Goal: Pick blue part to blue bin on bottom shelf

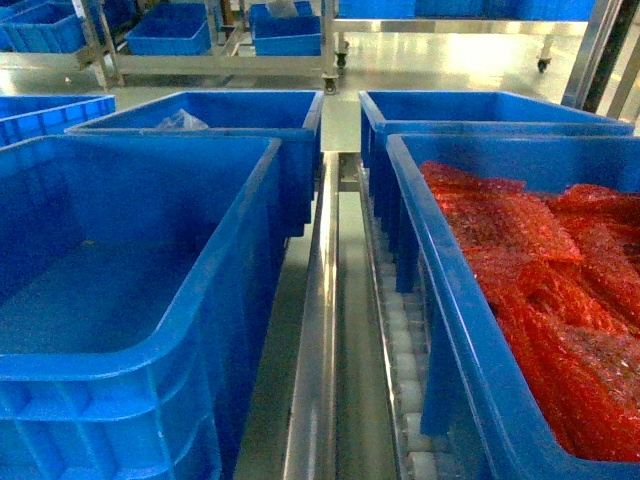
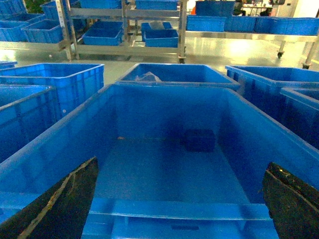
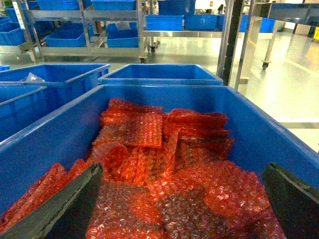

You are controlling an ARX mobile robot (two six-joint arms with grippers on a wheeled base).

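Note:
In the left wrist view my left gripper [image 2: 182, 162] hangs open over the near rim of a large blue bin [image 2: 45, 159]. Nothing is between its dark fingers [image 2: 65, 199]. A small dark blue part [image 2: 201, 140] lies on that bin's floor near the far wall. In the head view this bin [image 1: 215, 300] stands left of the bottom shelf's steel centre divider [image 1: 318, 300], and the part is not seen there. My right gripper [image 3: 184, 165] is open and empty above red bubble-wrap packets [image 3: 144, 134] in another blue bin [image 3: 259, 134]. Neither gripper shows in the head view.
White roller tracks [image 1: 405, 360] run beside the divider. The right-hand bin [image 1: 440, 300] holds the red packets [image 1: 540, 270]. Two more blue bins [image 1: 250, 110] [image 1: 470, 105] stand behind, one with a clear bag [image 1: 182, 121]. Racks of blue bins [image 1: 170, 35] stand across the floor.

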